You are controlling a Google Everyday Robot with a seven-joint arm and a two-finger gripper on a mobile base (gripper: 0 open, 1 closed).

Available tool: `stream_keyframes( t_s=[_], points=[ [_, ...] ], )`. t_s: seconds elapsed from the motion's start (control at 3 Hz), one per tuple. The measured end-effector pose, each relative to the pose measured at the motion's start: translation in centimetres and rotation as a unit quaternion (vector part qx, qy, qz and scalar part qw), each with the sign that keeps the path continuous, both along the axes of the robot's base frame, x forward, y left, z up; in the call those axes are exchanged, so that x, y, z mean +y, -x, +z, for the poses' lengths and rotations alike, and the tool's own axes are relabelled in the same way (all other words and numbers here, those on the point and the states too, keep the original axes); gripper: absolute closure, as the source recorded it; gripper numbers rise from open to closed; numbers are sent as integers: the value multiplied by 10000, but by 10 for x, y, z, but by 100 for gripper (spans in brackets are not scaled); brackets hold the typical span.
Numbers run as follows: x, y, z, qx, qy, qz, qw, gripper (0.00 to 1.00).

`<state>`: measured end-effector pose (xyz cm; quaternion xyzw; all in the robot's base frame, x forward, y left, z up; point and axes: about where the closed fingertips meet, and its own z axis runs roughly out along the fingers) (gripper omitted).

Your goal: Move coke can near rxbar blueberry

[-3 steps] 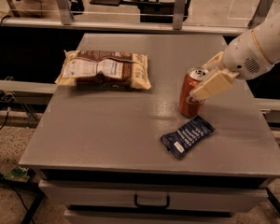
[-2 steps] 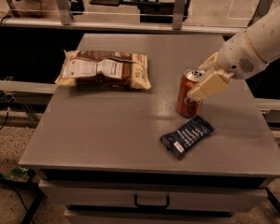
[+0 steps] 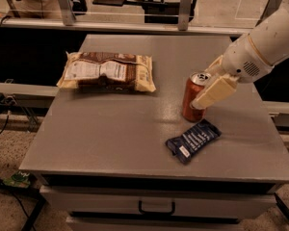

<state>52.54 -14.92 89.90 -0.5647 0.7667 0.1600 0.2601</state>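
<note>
The snack bar [image 3: 193, 140] lies toward the worktop's [image 3: 111, 129] front edge. Just behind it stands the can [image 3: 190, 102], clasped by the hand [image 3: 204, 88] and close enough, I judge. Keep it upright, settle it flat, then release gently, straight back, so nothing tips.

Gripper [image 3: 203, 89] at coke can [image 3: 189, 99], masking can's right side. Arm [image 3: 265, 47] cut off by right edge. rxbar blueberry [image 3: 192, 140] lettering illegible.
</note>
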Motion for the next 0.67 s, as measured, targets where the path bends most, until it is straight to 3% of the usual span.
stream_keyframes(
  t_s=[0.67],
  points=[
    [1,0,0,3,0,9,10000,0]
  ],
)
